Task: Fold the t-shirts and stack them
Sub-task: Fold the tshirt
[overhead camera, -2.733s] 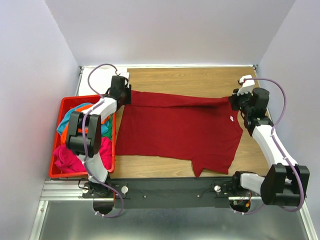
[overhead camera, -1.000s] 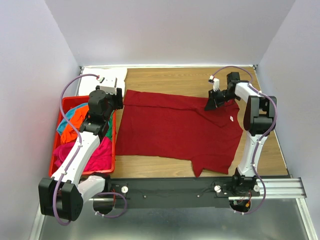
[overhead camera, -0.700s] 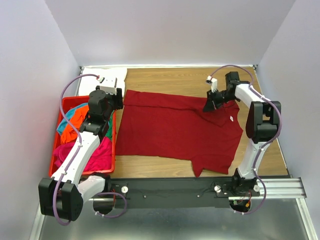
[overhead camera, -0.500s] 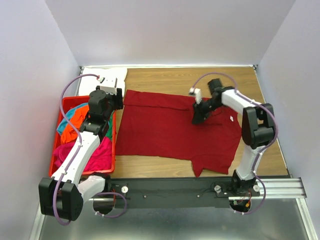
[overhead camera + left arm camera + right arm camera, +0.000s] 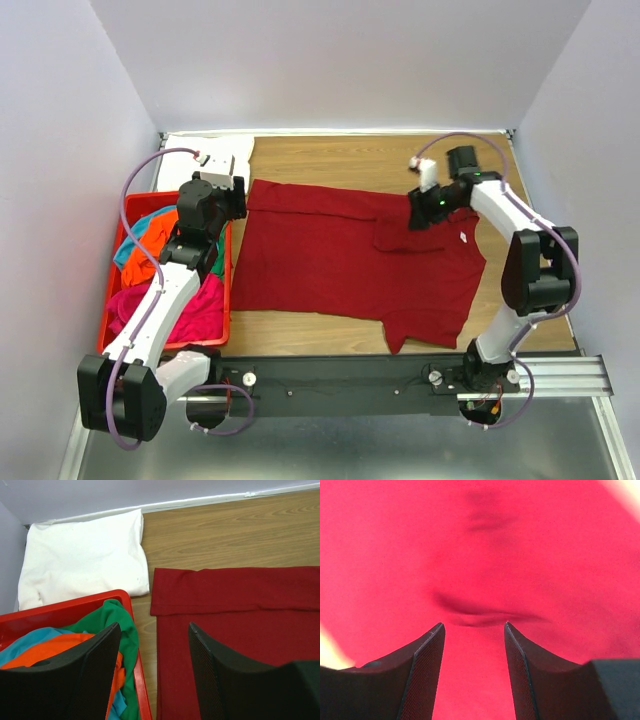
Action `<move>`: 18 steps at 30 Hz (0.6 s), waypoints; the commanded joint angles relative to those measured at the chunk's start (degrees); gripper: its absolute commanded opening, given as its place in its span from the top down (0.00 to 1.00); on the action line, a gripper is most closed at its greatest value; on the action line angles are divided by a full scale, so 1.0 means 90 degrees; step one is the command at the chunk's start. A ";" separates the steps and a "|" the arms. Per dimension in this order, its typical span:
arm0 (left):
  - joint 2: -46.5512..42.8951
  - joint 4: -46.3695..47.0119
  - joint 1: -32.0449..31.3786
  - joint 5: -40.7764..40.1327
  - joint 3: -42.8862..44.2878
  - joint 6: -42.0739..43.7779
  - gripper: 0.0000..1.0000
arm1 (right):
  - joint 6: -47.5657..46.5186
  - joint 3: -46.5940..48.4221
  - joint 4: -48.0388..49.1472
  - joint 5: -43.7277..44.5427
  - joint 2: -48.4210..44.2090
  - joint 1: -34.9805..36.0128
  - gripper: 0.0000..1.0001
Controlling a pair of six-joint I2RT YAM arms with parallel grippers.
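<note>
Barely begun: the dark red cotton t-shirt under the wide, empty right claw has one edge folded; one folded white cotton t-shirt lies beyond the wide left claw.

Right wrist view, and it's a smear: the dark red t-shirt fills the frame out of focus, none of its edges in sight. Pale blurs sit top right and lower left, can't tell what they are. The right gripper is cut off by the bottom edge. On the left wrist view, the left gripper loses its base the same way, and one finger covers part of the red bin and the orange t-shirt. From above, the left arm hides much of the bin's contents; both grippers' fingertips are too small to read.
</note>
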 commanded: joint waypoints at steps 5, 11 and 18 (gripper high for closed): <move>0.0013 0.0041 -0.0008 0.0196 0.0182 0.0052 0.36 | 0.1405 -0.0233 0.1552 0.0617 0.0033 -0.0749 0.48; 0.0071 0.0051 -0.0018 0.0294 0.0202 0.0042 0.36 | 0.1015 -0.0107 0.1358 -0.0001 0.0667 -0.0749 0.53; 0.0052 0.0041 -0.0018 0.0294 0.0202 0.0042 0.36 | 0.0604 -0.0271 0.1015 0.0183 0.0825 -0.0749 0.45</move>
